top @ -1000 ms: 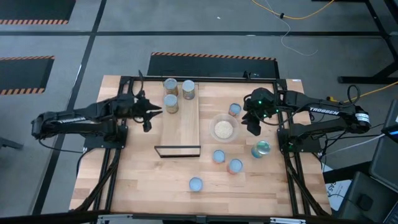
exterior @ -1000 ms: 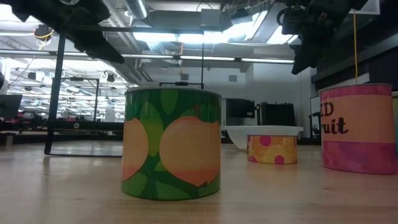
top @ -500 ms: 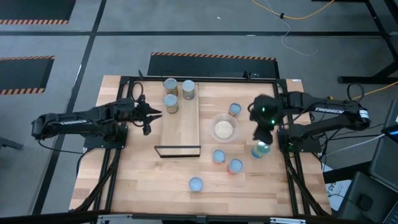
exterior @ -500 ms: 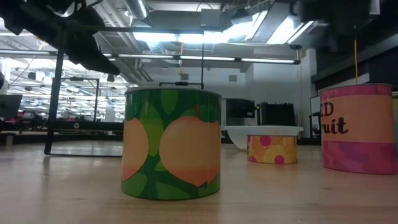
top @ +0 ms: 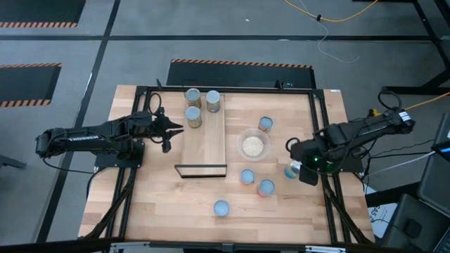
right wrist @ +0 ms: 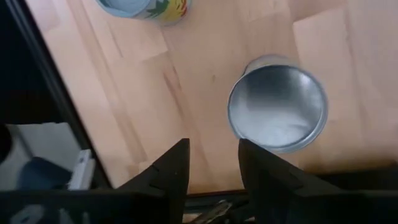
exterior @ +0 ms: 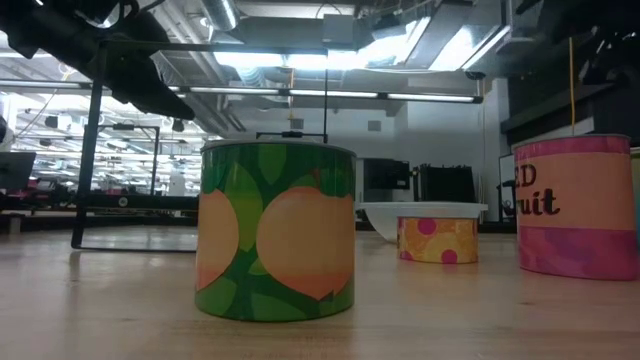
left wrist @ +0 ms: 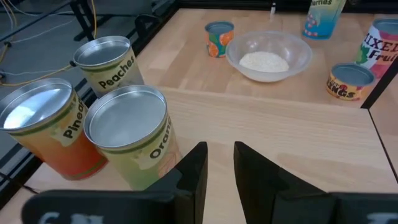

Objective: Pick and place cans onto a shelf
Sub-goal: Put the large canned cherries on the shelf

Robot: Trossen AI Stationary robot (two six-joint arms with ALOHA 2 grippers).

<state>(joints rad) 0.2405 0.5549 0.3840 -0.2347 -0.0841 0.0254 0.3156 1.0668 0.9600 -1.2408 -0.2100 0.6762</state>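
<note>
- The shelf (top: 204, 140) lies flat on the desk (top: 162, 204), running away from the near edge, with its thin black frame (top: 201, 170) standing at the near end.
- 3 cans sit grouped at the far end of the shelf: 1 (top: 192, 96) at the far left, 1 (top: 213, 100) at the far right, and 1 (top: 193, 117) just nearer than the first.
- In the left wrist view their labels partly read "Peaches" (left wrist: 111, 62), "Pine" (left wrist: 43, 127) and "Oran" (left wrist: 134, 134).
- The left end effector (top: 169, 131) hovers just beside the left edge of the shelf, near the "Oran" can; its fingers (left wrist: 194, 171) stand narrowly apart with nothing between them.
- A clear bowl (top: 253, 145) with pale contents stands to the right of the shelf.
- 5 more cans stand on the bare desk: 1 (top: 265, 124) beyond the bowl, 1 (top: 247, 176) and 1 (top: 265, 187) nearer than the bowl, 1 (top: 221, 207) close to the near edge, and 1 (top: 293, 169) by the right edge.
- The right end effector (top: 306, 166) is over the right edge of the desk, just beside that last can; its fingers (right wrist: 171, 171) are moderately apart and empty, with a silver-topped can (right wrist: 277, 107) ahead of them.
</note>
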